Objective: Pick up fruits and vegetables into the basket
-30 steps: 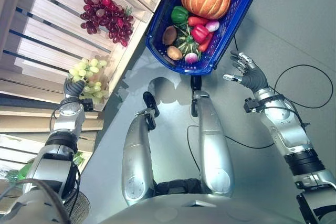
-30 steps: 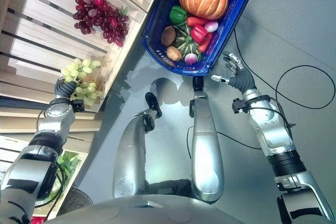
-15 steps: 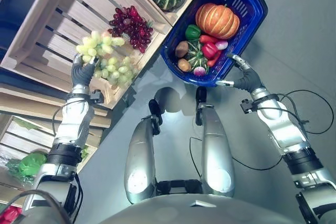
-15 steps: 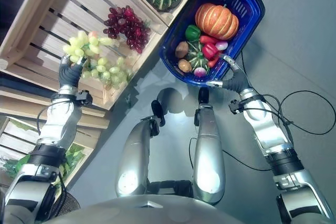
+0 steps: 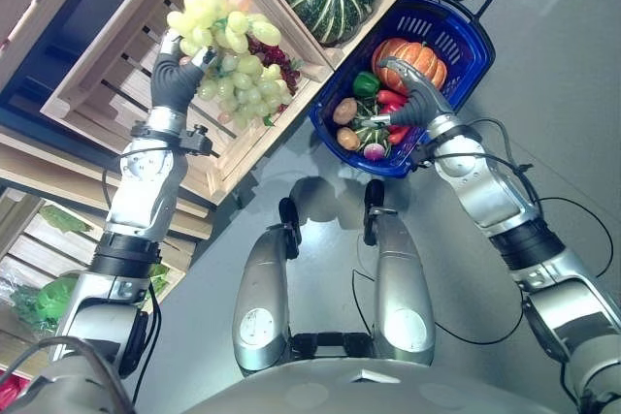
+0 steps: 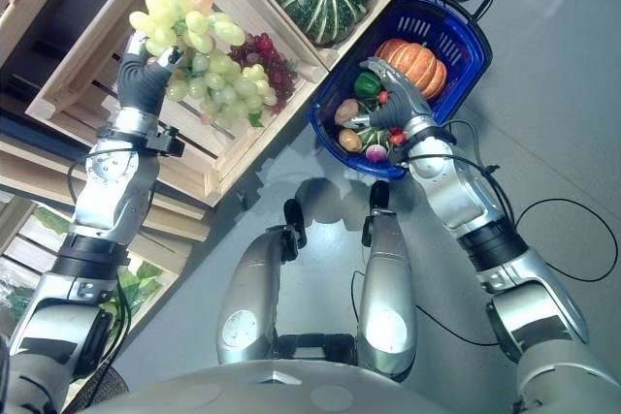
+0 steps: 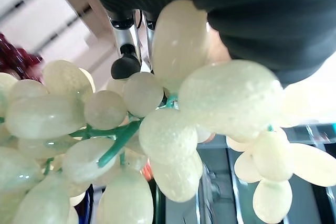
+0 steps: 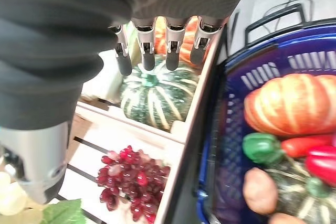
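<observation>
The left hand (image 5: 177, 79) has its fingers clenched round a bunch of pale green grapes (image 5: 236, 55), held up above the slatted wooden crate (image 5: 116, 75), left of the blue plastic basket (image 5: 456, 41). The right hand (image 6: 393, 102) hovers with fingers released over the basket's near side, above an orange pumpkin (image 5: 415, 55) and peppers inside.

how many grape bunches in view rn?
2: green grapes held up in the left hand, red grapes lying in the wooden crate behind them. More may be hidden.
</observation>
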Robot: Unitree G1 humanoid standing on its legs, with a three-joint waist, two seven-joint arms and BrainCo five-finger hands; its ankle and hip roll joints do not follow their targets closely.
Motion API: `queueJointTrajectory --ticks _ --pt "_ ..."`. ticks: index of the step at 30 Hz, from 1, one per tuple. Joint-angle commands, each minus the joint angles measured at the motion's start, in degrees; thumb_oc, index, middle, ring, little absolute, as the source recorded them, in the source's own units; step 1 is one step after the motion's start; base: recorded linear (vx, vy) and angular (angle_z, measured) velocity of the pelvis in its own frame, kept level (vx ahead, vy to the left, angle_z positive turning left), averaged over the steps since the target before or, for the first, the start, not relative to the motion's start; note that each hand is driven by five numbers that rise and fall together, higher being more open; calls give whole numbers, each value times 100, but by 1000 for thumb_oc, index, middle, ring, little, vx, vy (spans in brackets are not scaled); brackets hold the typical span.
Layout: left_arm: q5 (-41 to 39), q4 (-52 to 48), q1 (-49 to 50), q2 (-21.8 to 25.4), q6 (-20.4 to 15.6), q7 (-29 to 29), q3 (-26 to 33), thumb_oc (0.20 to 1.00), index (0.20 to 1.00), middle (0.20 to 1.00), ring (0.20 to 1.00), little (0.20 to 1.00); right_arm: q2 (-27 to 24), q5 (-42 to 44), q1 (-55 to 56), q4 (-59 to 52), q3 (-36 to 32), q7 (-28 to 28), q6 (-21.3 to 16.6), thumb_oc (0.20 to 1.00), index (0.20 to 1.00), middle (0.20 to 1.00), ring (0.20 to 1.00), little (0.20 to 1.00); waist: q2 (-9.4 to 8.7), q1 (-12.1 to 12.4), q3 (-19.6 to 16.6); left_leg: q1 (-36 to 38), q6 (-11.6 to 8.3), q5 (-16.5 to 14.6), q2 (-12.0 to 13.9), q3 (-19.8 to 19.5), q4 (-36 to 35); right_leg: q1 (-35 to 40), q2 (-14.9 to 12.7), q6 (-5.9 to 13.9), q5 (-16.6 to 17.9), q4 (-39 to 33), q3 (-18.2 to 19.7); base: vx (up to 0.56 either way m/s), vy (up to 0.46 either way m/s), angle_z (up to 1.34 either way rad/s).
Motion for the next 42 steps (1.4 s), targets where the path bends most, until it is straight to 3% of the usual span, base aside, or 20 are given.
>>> queueJointTrajectory --ticks 1,7,11,15,20,23,28,33,36,42 --pt "-472 -767 -287 -62 -199 -174 -198 200 200 200 200 200 329 -108 -350 -119 167 -410 -67 1000 1000 1000 1000 1000 -88 88 -473 104 275 -106 -282 -5 -200 486 -217 365 -485 15 -18 32 -44 -1" --pt "-286 -868 -507 -231 -225 -85 -428 200 200 200 200 200 538 -119 -543 -172 315 -418 68 1000 1000 1000 1000 1000 -129 99 -529 244 255 -143 -251 -5 -255 644 -262 397 -477 -90 -40 8 -19 1" --pt "-192 -873 -614 -292 -501 -51 -528 200 200 200 200 200 643 -132 -641 -99 463 -242 198 1000 1000 1000 1000 1000 -166 119 -586 320 234 -167 -234 -12 -293 738 -281 409 -474 -175 -60 11 -37 1" --pt "-122 -914 -701 -353 -409 15 -614 200 200 200 200 200 691 -29 -696 -90 592 -97 331 1000 1000 1000 1000 1000 -201 130 -630 362 217 -146 -205 -20 -351 799 -280 405 -436 -274 -76 -1 -39 2" --pt "-239 -946 -704 -391 -591 91 -592 200 200 200 200 200 753 954 -526 -314 521 -33 207 1000 1000 1000 1000 1000 -250 115 -670 499 187 -153 -149 -19 -445 942 -275 410 -434 -387 -101 4 -13 0" --pt "-288 -1005 -677 -463 -678 75 -584 200 200 200 200 200 810 1151 -396 -445 478 65 119 1000 1000 1000 1000 1000 -275 103 -682 520 169 -187 -135 -21 -428 964 -268 423 -465 -374 -89 0 0 0" --pt "-199 -1071 -712 -607 -900 106 -654 200 200 200 200 200 921 1134 -355 -588 538 163 290 1000 1000 1000 1000 1000 -324 95 -745 576 159 -153 -116 0 -499 1026 -250 419 -416 -481 -83 0 0 0" --pt "-217 -1044 -724 -635 -915 321 -628 200 200 200 200 200 940 1391 -297 -656 484 -76 639 1000 1000 1000 1000 1000 -354 75 -778 668 153 -122 -92 18 -600 1088 -234 426 -394 -558 -76 0 0 0" --pt "-322 -1054 -625 -639 -1030 502 -527 200 200 200 200 200 919 1722 -97 -682 290 -610 788 1000 1000 1000 1000 1000 -365 42 -779 740 141 -153 -64 36 -611 1147 -222 434 -433 -556 -69 7 -3 -4" --pt "-186 -1269 -281 -764 -1236 1010 -273 200 200 200 200 200 963 1686 474 -1117 -360 -1455 -26 1000 1000 1000 1000 1000 -340 -69 -826 804 142 -126 -46 55 -705 1189 -183 443 -409 -640 -31 6 17 -3"
